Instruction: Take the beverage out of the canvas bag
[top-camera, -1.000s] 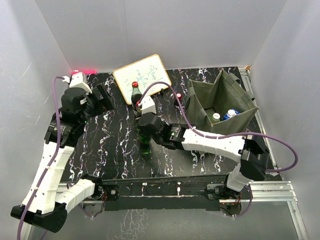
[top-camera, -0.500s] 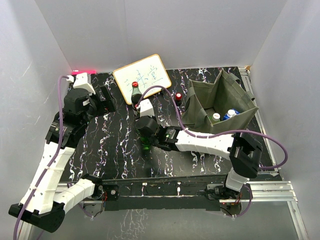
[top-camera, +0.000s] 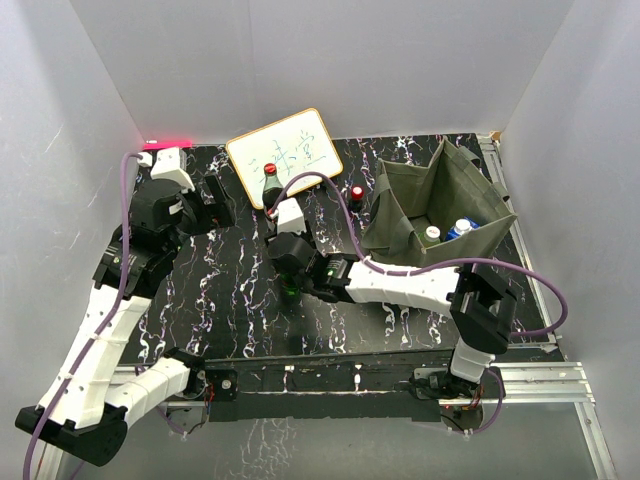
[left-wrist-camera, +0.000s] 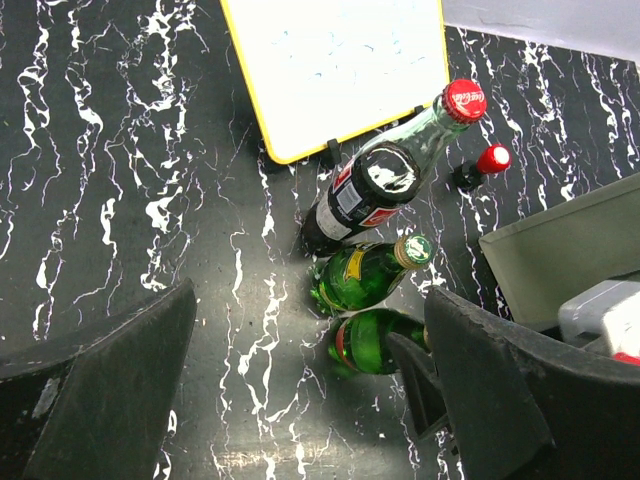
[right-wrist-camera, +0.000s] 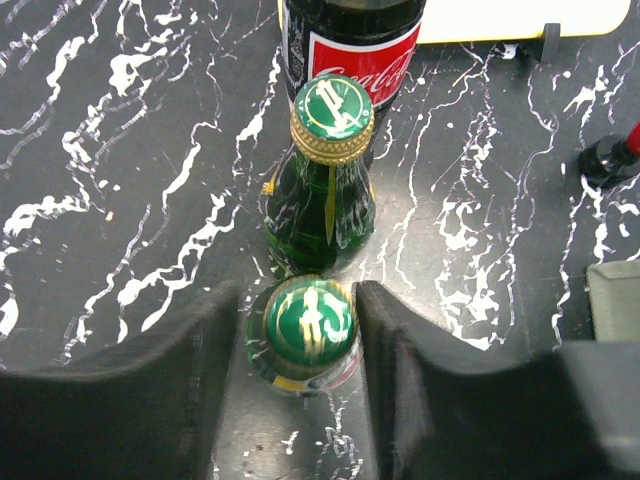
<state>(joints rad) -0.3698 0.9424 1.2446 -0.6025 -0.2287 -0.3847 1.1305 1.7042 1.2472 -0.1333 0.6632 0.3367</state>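
Note:
The olive-green canvas bag (top-camera: 440, 195) stands open at the right rear, and its edge shows in the left wrist view (left-wrist-camera: 560, 250). Inside it are a white-capped drink (top-camera: 432, 233) and a blue-and-white one (top-camera: 460, 228). My right gripper (top-camera: 290, 268) (right-wrist-camera: 300, 330) is opening around the neck of a green glass bottle (right-wrist-camera: 310, 320) (left-wrist-camera: 375, 340), upright at table level, left of the bag. It stands right beside a second green bottle (right-wrist-camera: 330, 190) (left-wrist-camera: 360, 275). My left gripper (top-camera: 215, 195) (left-wrist-camera: 310, 310) is open and empty, raised at the left rear.
A cola bottle (top-camera: 270, 185) (left-wrist-camera: 375, 185) stands behind the green bottles, in front of a yellow-framed whiteboard (top-camera: 285, 150). A small red-capped bottle (top-camera: 357, 193) (left-wrist-camera: 480, 165) stands between the cola and the bag. White walls enclose the black marbled table (top-camera: 220, 300).

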